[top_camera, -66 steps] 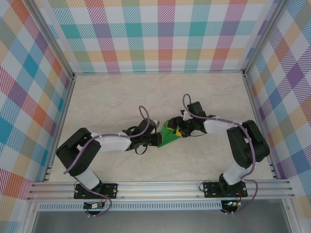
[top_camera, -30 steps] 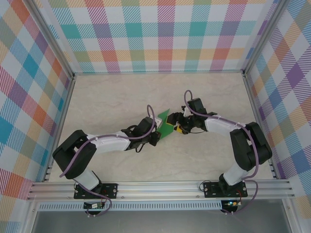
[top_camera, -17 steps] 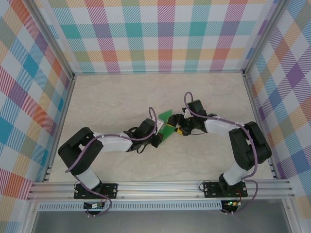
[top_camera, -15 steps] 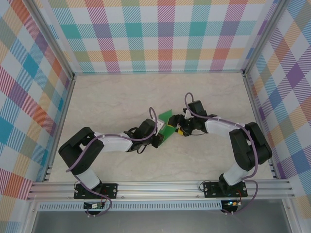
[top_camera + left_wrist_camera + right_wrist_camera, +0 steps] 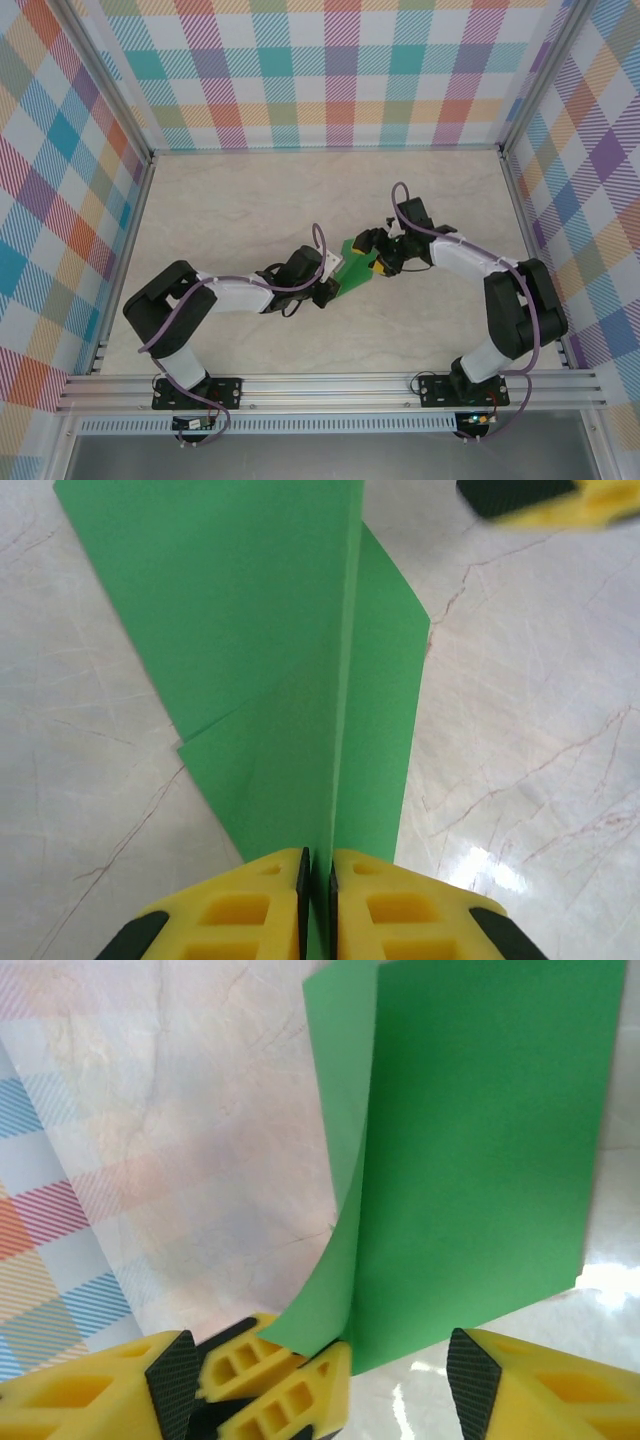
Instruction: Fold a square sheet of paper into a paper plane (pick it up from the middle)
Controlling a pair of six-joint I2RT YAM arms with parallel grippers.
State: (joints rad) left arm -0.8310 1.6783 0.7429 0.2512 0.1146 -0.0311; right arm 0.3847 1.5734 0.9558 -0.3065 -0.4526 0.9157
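Note:
The square sheet of paper (image 5: 352, 272) is bright green and folded into a creased, angular shape with two flaps either side of a centre fold (image 5: 300, 630). My left gripper (image 5: 318, 868) is shut on that centre fold at the paper's near end; in the top view it (image 5: 337, 285) sits at the paper's lower left. My right gripper (image 5: 320, 1385) is open, its black pads (image 5: 172, 1380) standing wide on both sides of the left gripper's yellow fingers (image 5: 285, 1385) and the paper's lower edge (image 5: 480, 1140). From above, the right gripper (image 5: 377, 260) is at the paper's right end.
The pale marble tabletop (image 5: 250, 200) lies around both arms. Checked walls (image 5: 340, 70) and aluminium frame rails (image 5: 330, 385) close the workspace on all sides. The right gripper's fingertip (image 5: 535, 495) shows at the top right of the left wrist view.
The paper has swung down and toward the front in the left gripper's hold. The right arm has shifted right, its gripper staying open at the paper's end.

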